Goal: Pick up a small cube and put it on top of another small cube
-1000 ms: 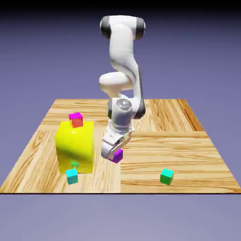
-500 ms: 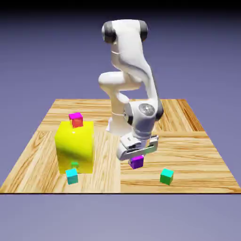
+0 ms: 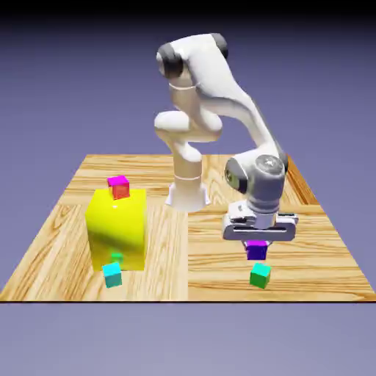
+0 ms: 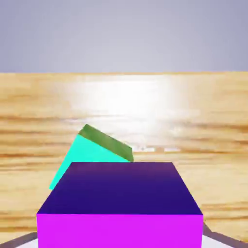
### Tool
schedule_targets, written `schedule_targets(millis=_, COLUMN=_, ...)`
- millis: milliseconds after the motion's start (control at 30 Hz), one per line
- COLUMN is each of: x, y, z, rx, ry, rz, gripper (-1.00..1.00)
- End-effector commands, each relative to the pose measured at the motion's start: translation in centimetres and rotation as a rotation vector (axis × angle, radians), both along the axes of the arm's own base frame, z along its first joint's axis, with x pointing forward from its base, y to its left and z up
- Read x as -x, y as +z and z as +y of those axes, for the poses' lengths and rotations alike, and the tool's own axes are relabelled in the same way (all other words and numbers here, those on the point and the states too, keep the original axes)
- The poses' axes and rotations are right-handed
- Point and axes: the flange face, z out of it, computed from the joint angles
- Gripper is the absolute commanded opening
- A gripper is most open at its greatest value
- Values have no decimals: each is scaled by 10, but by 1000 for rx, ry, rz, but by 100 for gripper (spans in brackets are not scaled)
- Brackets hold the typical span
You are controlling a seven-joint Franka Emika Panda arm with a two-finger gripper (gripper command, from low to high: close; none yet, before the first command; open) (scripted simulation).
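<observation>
In the exterior view my gripper [image 3: 256, 250] hangs above the table, shut on the small purple cube [image 3: 256, 251]. The small green cube [image 3: 260, 275] rests on the table just below it, slightly toward the exterior view's right, with a small gap between the two. In the hand view the purple cube [image 4: 120, 208] fills the bottom middle, large and close, and hides most of my fingers. Beyond it the green cube [image 4: 99, 150] lies on the wood, partly covered by the purple one.
A big yellow block [image 3: 116, 229] stands at the exterior view's left with one small pink-and-red cube [image 3: 120, 191] on top. A cyan cube [image 3: 111, 275] lies at the block's front, near the table's front edge [image 3: 183, 299].
My arm has swung toward the exterior view's right, carrying the purple cube from beside the yellow block to just above the green cube. The jaws stayed shut on it.
</observation>
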Motion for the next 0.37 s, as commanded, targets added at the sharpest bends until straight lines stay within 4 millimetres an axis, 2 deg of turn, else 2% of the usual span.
schedule_targets(millis=0, x=0, y=0, z=0, rx=2, ry=0, rz=0, gripper=-100)
schedule_targets(millis=133, x=8, y=-69, z=1, rx=2, ry=0, rz=0, gripper=-100)
schedule_targets(millis=167, x=8, y=-69, z=1, rx=2, ry=0, rz=0, gripper=100)
schedule_targets(millis=200, x=8, y=-69, z=1, rx=2, ry=0, rz=0, gripper=100)
schedule_targets(millis=333, x=0, y=0, z=0, rx=2, ry=0, rz=0, gripper=100)
